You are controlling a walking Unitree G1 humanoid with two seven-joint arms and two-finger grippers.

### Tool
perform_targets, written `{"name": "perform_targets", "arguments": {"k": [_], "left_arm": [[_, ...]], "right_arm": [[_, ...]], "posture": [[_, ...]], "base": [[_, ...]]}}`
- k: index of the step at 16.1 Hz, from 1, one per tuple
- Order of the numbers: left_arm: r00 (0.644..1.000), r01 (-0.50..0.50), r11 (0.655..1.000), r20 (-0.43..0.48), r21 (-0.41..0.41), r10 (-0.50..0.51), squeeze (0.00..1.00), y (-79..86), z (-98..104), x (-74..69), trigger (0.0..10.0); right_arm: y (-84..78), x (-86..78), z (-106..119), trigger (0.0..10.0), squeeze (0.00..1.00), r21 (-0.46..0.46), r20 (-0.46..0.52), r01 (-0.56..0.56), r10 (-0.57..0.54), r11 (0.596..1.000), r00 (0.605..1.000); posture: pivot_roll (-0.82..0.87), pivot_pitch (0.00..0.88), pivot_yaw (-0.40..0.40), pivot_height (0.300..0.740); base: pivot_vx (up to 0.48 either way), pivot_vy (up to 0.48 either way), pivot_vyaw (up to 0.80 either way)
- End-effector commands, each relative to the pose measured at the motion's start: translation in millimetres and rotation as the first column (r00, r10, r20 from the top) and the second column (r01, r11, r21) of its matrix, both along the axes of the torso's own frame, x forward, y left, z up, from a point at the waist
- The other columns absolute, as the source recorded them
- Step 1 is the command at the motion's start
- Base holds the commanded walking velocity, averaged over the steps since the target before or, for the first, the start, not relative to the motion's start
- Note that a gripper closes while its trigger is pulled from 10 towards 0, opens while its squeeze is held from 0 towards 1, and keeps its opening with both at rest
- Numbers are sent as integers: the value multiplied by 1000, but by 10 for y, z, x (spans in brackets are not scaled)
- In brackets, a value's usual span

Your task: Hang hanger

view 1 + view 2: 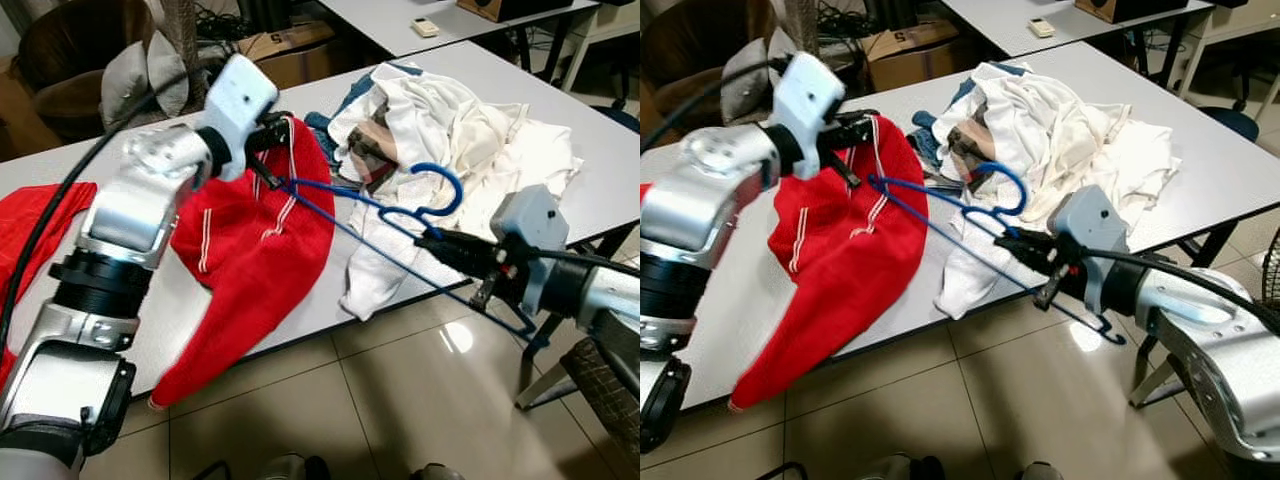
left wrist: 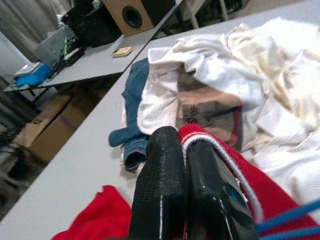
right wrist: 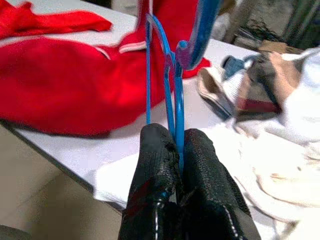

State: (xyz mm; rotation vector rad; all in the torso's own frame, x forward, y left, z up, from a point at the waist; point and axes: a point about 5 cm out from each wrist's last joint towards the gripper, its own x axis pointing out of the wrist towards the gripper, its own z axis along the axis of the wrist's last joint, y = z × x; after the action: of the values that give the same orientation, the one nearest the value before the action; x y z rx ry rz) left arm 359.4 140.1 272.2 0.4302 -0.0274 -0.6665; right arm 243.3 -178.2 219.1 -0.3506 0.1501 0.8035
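blue hanger (image 1: 400, 205) | clamped in right pincer (image 1: 432, 238) | over table (image 1: 600, 190)

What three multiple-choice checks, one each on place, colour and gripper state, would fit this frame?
1. Where does the red knitted garment with white stripes lie?
A. On the floor
B. On the grey table, draped over its near edge
C. On a chair

2. What colour is the thin plastic hanger?
A. Blue
B. Green
C. White

3. What is the right gripper doing?
A. Open above the pile of white clothes
B. Shut on a sleeve
C. Shut on the hanger

Answers: 1 B, the head views show its lower part hanging past the table edge. 2 A, blue in head and wrist views. 3 C, the right wrist view shows both fingers pinching the blue rods. The left gripper pinches the garment's collar.
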Motion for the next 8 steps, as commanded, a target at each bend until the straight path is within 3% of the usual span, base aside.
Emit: {"name": "perform_targets", "arguments": {"k": [1, 5, 6, 8], "left_arm": [[1000, -14, 1000, 8, -14, 14, 0, 71, 65, -14, 0], [997, -64, 997, 37, 40, 63, 0, 203, 90, 0, 0], [989, -126, 989, 88, 81, 118, 0, 261, 109, 36, 0], [987, -140, 990, 85, 25, 137, 0, 253, 135, 54, 0]], "right_arm": [[3, 12, -4, 10000, 0, -16, 5, 14, -14, 1000, 1000], [10, 7, -2, 10000, 0, -30, 10, 1, -1, 1000, 1000], [73, -63, 69, 10000, 0, 3, 25, -81, 81, 997, 996], [118, -124, 102, 10000, 0, 35, 19, -137, 136, 990, 991]], "posture": [[-162, 50, 179, 740], [-172, 46, 180, 740], [-175, 46, 178, 740], [-177, 46, 177, 740]], "base": [[0, 0, 0], [0, 0, 0], [0, 0, 0], [0, 0, 0]]}}
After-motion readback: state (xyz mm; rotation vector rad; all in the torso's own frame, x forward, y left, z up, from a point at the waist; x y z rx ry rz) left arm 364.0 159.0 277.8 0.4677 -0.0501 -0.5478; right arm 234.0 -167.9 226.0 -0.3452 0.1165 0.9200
